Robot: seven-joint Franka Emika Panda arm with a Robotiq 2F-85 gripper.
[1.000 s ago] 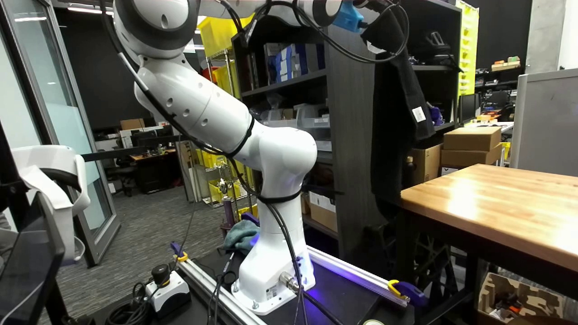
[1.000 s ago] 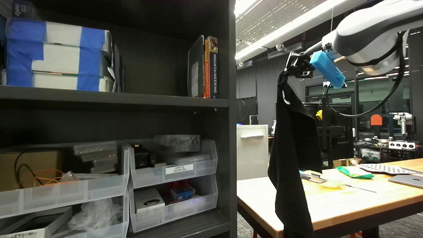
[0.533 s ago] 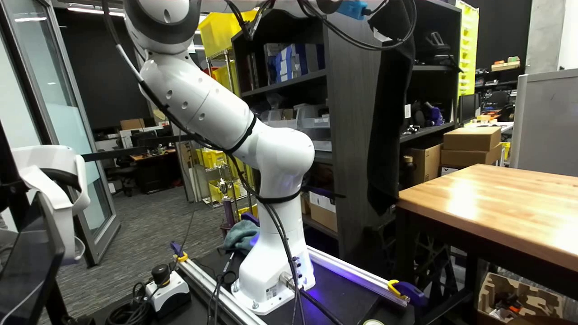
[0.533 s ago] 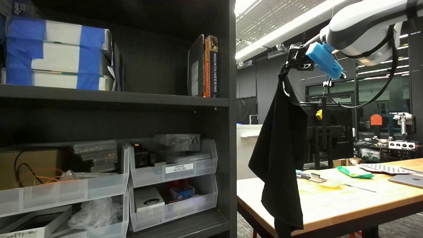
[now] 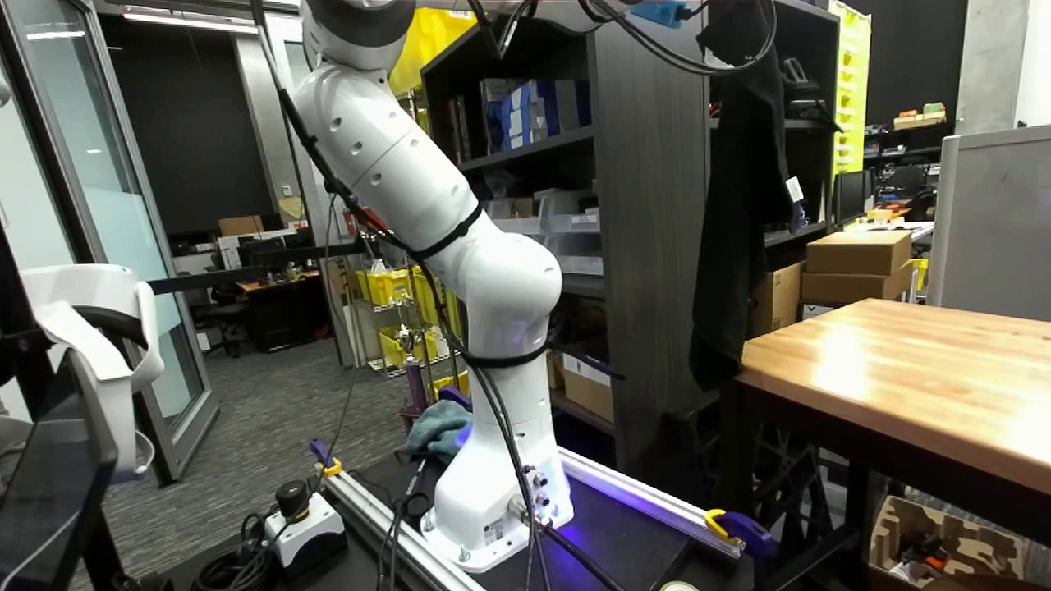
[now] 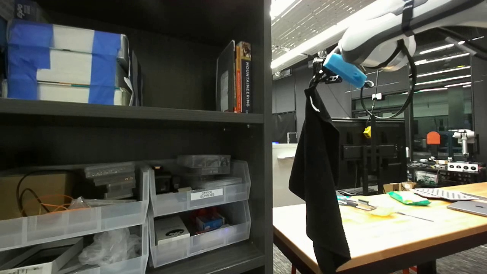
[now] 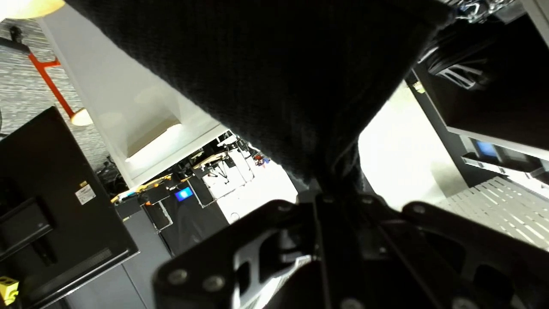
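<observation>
Clamped tight, the gripper (image 6: pixel 315 80) has the black cloth (image 6: pixel 319 171) pinched at its top end, and down it drops in long folds directly below, a white label (image 5: pixel 794 189) poking out at its edge in an exterior view. It hangs just beside the dark shelving unit (image 6: pixel 267 152) as seen here, overlapping the edge of the wooden bench (image 6: pixel 411 232); whether cloth meets wood, you cannot tell. Over to the wrist view: the cloth fans out across the upper middle, black on black, so the exact pinch is hard to read and much behind it is covered. In an exterior view the gripper can't be made out at all, and the elbow is cut off by the top edge. The arm (image 5: pixel 427 197) rises from its base, leans back, forearm running along that edge, a blue block (image 6: pixel 345 70) beside the gripper.
</observation>
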